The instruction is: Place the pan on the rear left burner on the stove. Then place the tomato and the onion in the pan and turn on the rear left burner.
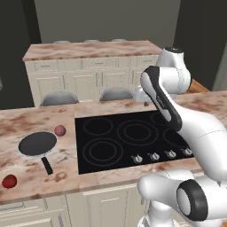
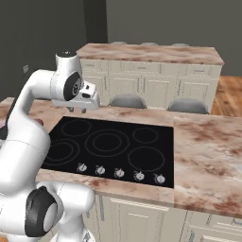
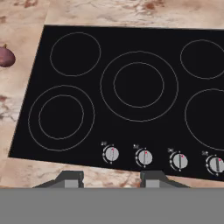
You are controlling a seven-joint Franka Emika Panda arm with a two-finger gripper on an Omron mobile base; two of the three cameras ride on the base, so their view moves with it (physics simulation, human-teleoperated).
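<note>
- Left base view: a marbled brown-and-cream tabletop [image 1: 40, 122] carries the stove [image 1: 128, 137], a glossy black glass cooktop with grey rings and silver knobs [image 1: 162, 155] along its near edge.
- The rear left burner [image 1: 98, 126] is bare.
- The pan [image 1: 37, 144] lies flat on the tabletop to the left of the stove, its black handle pointing toward the near edge.
- The onion [image 1: 60, 131] sits just beside the pan's far right rim; whether they touch cannot be told.
- The tomato [image 1: 9, 181] rests near the front left corner of the tabletop, well apart from the pan.
- Behind stands a second counter [image 1: 91, 49] with cream cabinet fronts, two grey stool tops [image 1: 60, 97] before it, and dark walls beyond.
- Right base view: the arm reaches above the stove's far left part, with the hand [image 2: 84, 109] hanging under the wrist. A wooden floor [image 2: 229, 94] shows at right.
- Hand view: the two fingertips [image 3: 70, 178] stand apart with nothing between them, the hand [image 3: 111, 179] looking down over the stove's knob row. The onion shows at the left edge, on the tabletop beside the rear left burner.
</note>
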